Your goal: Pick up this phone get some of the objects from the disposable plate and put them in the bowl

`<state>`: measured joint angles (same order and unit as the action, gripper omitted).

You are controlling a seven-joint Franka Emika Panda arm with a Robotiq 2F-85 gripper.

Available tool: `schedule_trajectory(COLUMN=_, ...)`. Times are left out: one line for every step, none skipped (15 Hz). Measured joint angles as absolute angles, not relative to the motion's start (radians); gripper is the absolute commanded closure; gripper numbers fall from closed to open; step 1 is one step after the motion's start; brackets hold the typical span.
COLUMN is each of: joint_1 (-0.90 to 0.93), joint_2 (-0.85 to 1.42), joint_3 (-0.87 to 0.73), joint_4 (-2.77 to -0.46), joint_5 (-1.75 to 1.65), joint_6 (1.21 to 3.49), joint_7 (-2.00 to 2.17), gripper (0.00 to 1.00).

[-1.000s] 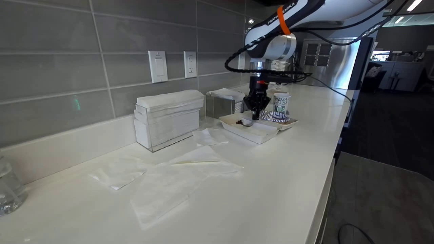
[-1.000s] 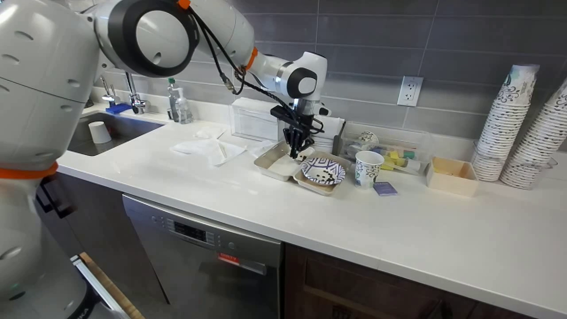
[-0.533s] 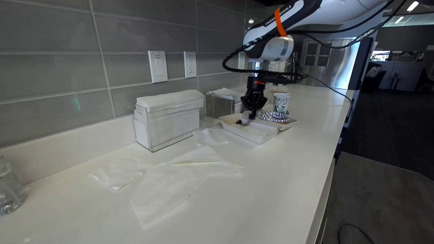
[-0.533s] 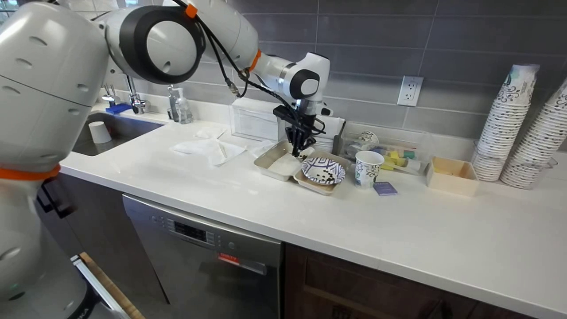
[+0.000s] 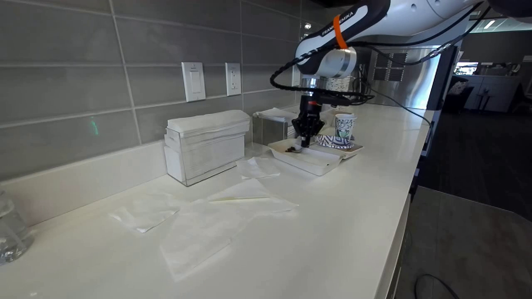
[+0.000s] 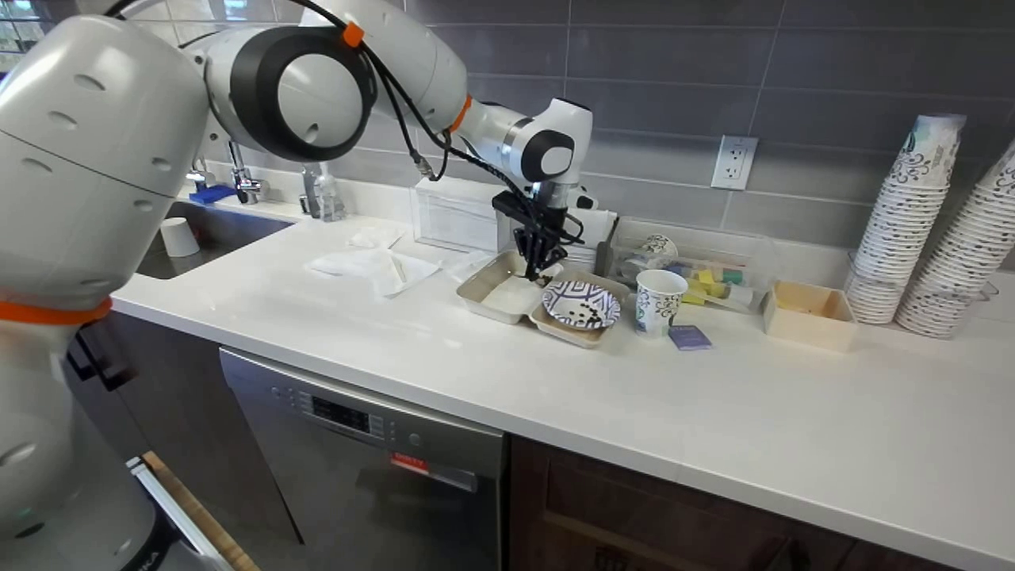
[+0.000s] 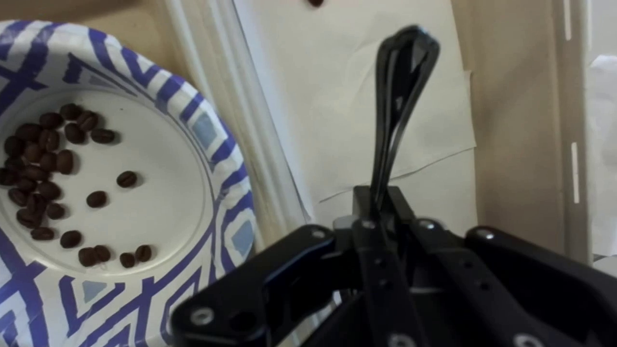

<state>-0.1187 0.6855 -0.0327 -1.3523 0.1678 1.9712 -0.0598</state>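
I have the gripper (image 7: 380, 195) pinched on the spoon (image 7: 395, 106), low over the disposable plate (image 7: 520, 144), near the bowl (image 7: 217, 140); in the wrist view the spoon's long axis runs up and slightly right, flared end uppermost.

My arm (image 6: 317, 99) is standing bent; my gripper (image 7: 380, 195) is pointing downward; my fingers (image 7: 378, 262) are clamping tightly, close together.

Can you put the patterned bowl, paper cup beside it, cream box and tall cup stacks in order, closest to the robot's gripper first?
In an exterior view, from the gripper:
1. Patterned bowl, at its lower right
2. Paper cup, right of the bowl
3. Cream box, farther right
4. Tall cup stacks, far right
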Motion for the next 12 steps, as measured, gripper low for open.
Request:
schedule_trajectory(joint_1=-0.119, joint_2=0.686, joint_3=-0.032, joint_4=-1.352, joint_5=0.168, joint_6=1.978, joint_7=-0.060, gripper=0.98)
schedule_trajectory(joint_1=-0.118, joint_2=0.686, joint_3=-0.032, joint_4=-1.355, joint_5=0.168, joint_6=1.995, joint_7=-0.059, gripper=0.98)
schedule_trajectory(joint_1=-0.118, joint_2=0.686, joint_3=-0.032, joint_4=-1.360, joint_5=0.168, joint_6=2.017, joint_7=-0.058, gripper=0.98)
schedule_trajectory(joint_1=-0.117, joint_2=0.686, joint_3=-0.032, joint_4=-1.366, joint_5=0.167, joint_6=2.036, joint_7=-0.058, gripper=0.98)
schedule_trajectory(joint_1=-0.116, joint_2=0.685, joint_3=-0.032, joint_4=-1.373, joint_5=0.166, joint_6=2.056, joint_7=-0.058, gripper=0.98)
schedule_trajectory(joint_1=-0.115, joint_2=0.682, joint_3=-0.032, joint_4=-1.381, joint_5=0.165, joint_6=2.069, joint_7=-0.058, gripper=0.98)
schedule_trajectory(joint_1=-0.114, joint_2=0.676, joint_3=-0.032, joint_4=-1.394, joint_5=0.163, joint_6=2.084, joint_7=-0.058, gripper=0.98)
schedule_trajectory(joint_1=-0.112, joint_2=0.670, joint_3=-0.032, joint_4=-1.407, joint_5=0.161, joint_6=2.100, joint_7=-0.058, gripper=0.98)
schedule_trajectory(joint_1=-0.111, joint_2=0.662, joint_3=-0.032, joint_4=-1.423, joint_5=0.159, joint_6=2.120, joint_7=-0.058, gripper=0.98)
schedule_trajectory(joint_1=-0.109, joint_2=0.654, joint_3=-0.032, joint_4=-1.441, joint_5=0.157, joint_6=2.142, joint_7=-0.058, gripper=0.98)
schedule_trajectory(joint_1=-0.107, joint_2=0.645, joint_3=-0.032, joint_4=-1.461, joint_5=0.154, joint_6=2.165, joint_7=-0.058, gripper=0.98)
schedule_trajectory(joint_1=-0.104, joint_2=0.636, joint_3=-0.032, joint_4=-1.483, joint_5=0.150, joint_6=2.190, joint_7=-0.058, gripper=0.98)
